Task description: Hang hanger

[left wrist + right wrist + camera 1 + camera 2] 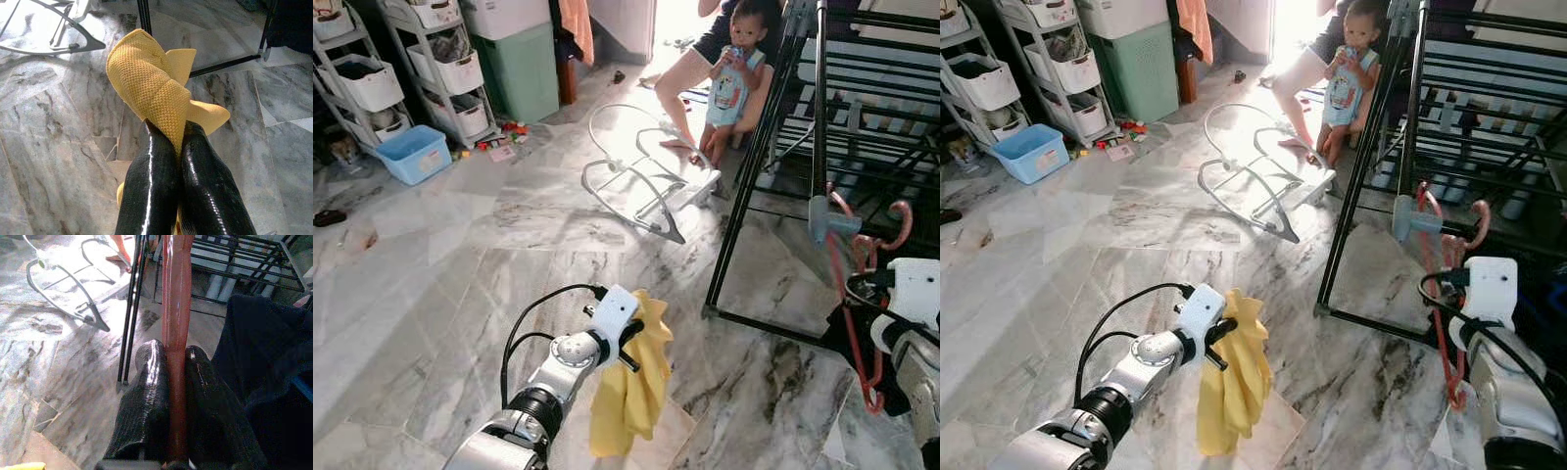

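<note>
Right gripper (172,364) clenched on red hanger (176,293) beside black rack (818,98); left gripper (178,142) grasping yellow cloth (151,83).

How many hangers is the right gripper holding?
1 by its pink hook: red hanger clamped in the right gripper beside the black drying rack. More may be hidden.
</note>
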Robot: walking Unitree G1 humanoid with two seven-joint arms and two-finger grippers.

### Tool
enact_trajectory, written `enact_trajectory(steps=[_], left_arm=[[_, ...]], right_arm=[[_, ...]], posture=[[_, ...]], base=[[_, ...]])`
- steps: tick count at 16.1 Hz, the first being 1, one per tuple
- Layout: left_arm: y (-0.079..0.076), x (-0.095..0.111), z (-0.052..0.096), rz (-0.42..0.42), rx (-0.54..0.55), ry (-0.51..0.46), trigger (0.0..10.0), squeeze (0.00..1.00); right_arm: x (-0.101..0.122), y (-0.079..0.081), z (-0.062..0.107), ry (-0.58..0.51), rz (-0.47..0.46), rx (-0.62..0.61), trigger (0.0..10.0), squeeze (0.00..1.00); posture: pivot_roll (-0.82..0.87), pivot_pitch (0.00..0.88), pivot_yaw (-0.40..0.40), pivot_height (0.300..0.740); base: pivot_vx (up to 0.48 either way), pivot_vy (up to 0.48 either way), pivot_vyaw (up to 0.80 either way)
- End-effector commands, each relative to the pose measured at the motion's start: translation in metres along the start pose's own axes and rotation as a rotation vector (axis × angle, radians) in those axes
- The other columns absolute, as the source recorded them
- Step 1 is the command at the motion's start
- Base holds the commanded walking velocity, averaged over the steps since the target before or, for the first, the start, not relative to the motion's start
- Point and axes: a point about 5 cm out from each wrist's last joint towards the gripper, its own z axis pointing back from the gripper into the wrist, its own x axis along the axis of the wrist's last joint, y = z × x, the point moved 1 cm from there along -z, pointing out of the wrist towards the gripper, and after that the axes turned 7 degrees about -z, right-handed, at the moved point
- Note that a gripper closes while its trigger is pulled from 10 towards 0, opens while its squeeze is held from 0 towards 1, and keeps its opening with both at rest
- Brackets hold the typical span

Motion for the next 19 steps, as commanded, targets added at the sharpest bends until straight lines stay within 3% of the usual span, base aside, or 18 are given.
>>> enact_trajectory(steps=[1,3,7,10,13,14,15,16,17,18,19], left_arm=[[0.001,0.009,-0.002,-0.001,0.019,-0.038,10.0,0.0],[0.0,0.014,-0.005,0.03,0.043,-0.043,10.0,0.0],[0.0,0.023,-0.006,-0.006,0.057,-0.08,10.0,0.0],[0.007,0.026,-0.006,-0.035,0.091,-0.079,10.0,0.0],[0.011,0.028,-0.005,-0.078,0.144,-0.094,10.0,0.0],[0.009,0.023,-0.004,-0.079,0.146,-0.076,10.0,0.0],[0.007,0.017,-0.003,-0.089,0.144,-0.059,10.0,0.0],[0.006,0.012,-0.003,-0.097,0.141,-0.04,10.0,0.0],[0.006,0.013,-0.003,-0.095,0.14,-0.049,10.0,0.0],[0.008,0.015,-0.003,-0.092,0.151,-0.055,10.0,0.0],[0.01,0.022,-0.004,-0.07,0.178,-0.065,10.0,0.0]], right_arm=[[0.017,0.001,0.005,-0.078,-0.006,-0.01,0.0,0.0],[0.015,0.006,0.015,-0.121,0.044,-0.03,0.0,0.0],[-0.004,0.016,0.04,-0.154,0.08,-0.026,0.0,0.0],[-0.032,0.02,0.073,-0.146,-0.003,-0.096,2.7,0.0],[-0.055,0.026,0.093,-0.116,-0.039,-0.131,3.1,0.0],[-0.061,0.032,0.096,-0.105,-0.055,-0.133,4.2,0.0],[-0.067,0.038,0.098,-0.087,-0.068,-0.132,6.1,0.0],[-0.071,0.044,0.097,-0.08,-0.086,-0.124,7.2,0.0],[-0.073,0.055,0.093,-0.08,-0.097,-0.102,9.2,0.0],[-0.075,0.065,0.089,-0.081,-0.115,-0.085,9.1,0.0],[-0.074,0.074,0.083,-0.089,-0.141,-0.06,10.0,0.0]], posture=[[-0.02,0.025,-0.002,0.74],[-0.02,0.018,0.0,0.74],[-0.04,0.01,0.005,0.74],[-0.06,0.0,0.002,0.74],[-0.06,0.0,-0.008,0.74],[-0.08,0.0,-0.013,0.74],[-0.08,0.0,-0.017,0.74],[-0.07,0.0,-0.019,0.74],[-0.05,0.0,-0.024,0.74],[-0.03,0.0,-0.028,0.74],[-0.02,0.0,-0.028,0.74]], base=[[0.0,0.0,0.0],[0.0,0.0,0.0],[0.0,0.0,0.0],[0.0,0.0,0.0],[0.0,0.0,0.0],[0.0,0.0,0.0],[0.0,0.0,0.0],[0.0,0.0,0.0],[0.0,0.0,0.0],[0.0,0.0,0.0],[0.0,0.0,0.0]])
